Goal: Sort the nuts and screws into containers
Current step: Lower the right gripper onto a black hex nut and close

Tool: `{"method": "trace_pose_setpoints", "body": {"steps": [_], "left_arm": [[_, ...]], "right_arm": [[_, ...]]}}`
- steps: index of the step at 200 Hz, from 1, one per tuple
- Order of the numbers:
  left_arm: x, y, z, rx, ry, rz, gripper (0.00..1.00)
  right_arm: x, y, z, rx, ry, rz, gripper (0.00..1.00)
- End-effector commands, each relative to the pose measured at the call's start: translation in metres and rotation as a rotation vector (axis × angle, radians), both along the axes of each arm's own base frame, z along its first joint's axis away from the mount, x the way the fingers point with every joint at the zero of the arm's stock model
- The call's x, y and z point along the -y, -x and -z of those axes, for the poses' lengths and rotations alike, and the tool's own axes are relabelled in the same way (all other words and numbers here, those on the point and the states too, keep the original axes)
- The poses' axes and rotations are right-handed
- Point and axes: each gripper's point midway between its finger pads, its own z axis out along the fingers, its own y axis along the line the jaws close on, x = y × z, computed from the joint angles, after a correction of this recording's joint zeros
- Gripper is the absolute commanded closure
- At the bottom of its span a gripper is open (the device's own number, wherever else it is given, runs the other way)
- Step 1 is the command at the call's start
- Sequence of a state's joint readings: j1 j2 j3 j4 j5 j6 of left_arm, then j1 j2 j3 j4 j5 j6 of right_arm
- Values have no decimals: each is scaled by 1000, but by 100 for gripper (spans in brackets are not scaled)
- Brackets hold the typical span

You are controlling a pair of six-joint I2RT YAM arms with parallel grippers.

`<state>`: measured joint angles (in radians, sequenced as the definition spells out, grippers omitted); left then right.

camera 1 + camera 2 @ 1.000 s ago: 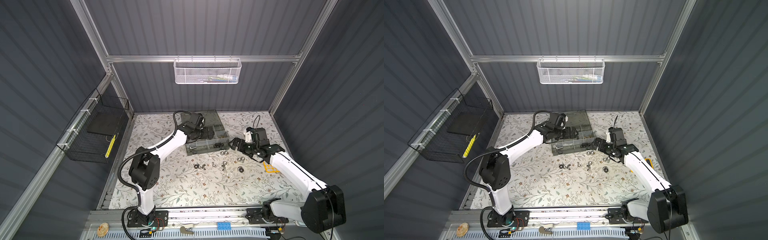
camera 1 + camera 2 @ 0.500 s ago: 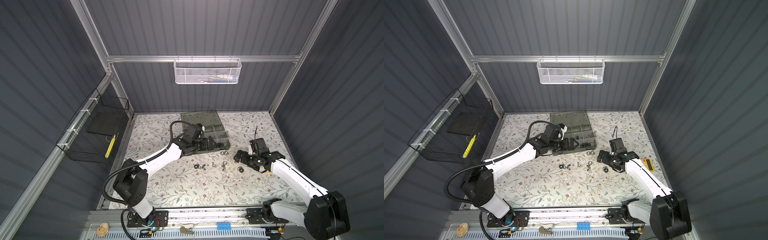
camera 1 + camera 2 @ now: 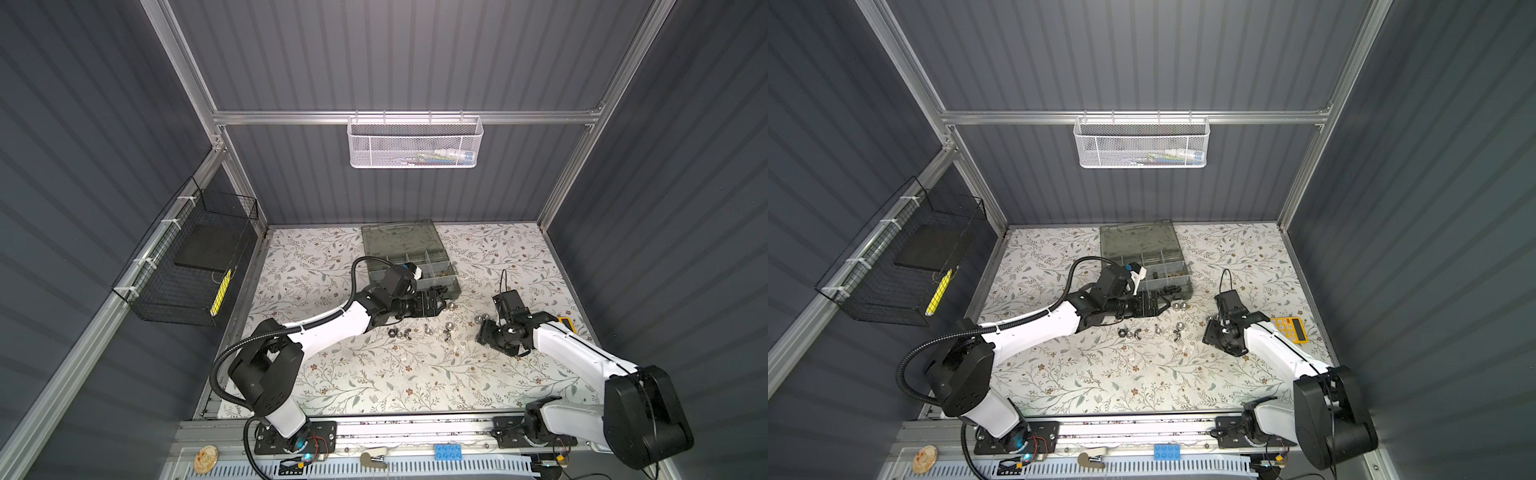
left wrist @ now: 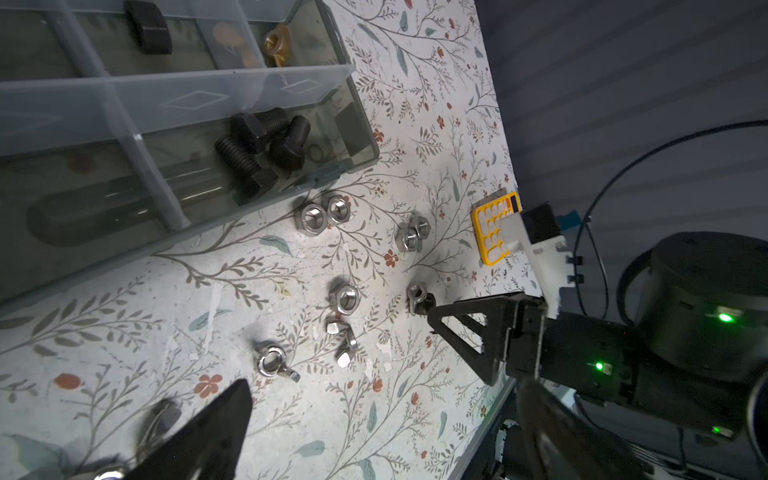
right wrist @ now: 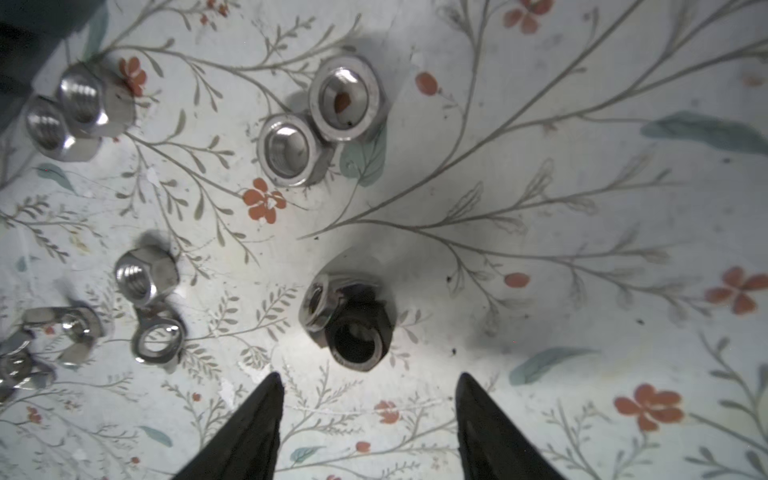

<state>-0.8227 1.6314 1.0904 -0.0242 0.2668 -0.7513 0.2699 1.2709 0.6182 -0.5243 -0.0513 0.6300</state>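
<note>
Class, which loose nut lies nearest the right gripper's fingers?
The black hex nut touching a silver nut, straight ahead of the fingers; the others lie farther off.

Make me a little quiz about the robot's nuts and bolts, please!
1. True or false: the black bolts lie inside the organiser case.
2. What colour is the calculator? A red, B yellow, C green.
3. What lies just ahead of the open jaws of the right gripper?

Key
1. True.
2. B.
3. A dark hex nut, touching a silver nut.
</note>
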Motion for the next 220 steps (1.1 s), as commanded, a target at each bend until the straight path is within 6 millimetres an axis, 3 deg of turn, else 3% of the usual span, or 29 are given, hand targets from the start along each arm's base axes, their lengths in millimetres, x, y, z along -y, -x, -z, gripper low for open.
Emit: {"method": "trace_pose_setpoints", "body": {"steps": [1, 59, 128, 220], "left_arm": [[11, 11, 4, -33, 38, 30, 0], [11, 15, 18, -55, 25, 30, 0], [11, 15, 19, -57, 16, 25, 0], [6, 18, 22, -58, 2, 21, 0]], "right_arm": [[0, -3, 3, -7, 24, 1, 42], [3, -8, 10, -19, 60, -12, 52], [-4, -20, 15, -33, 45, -29, 62], [-20, -12, 16, -39, 53, -77, 70]]}}
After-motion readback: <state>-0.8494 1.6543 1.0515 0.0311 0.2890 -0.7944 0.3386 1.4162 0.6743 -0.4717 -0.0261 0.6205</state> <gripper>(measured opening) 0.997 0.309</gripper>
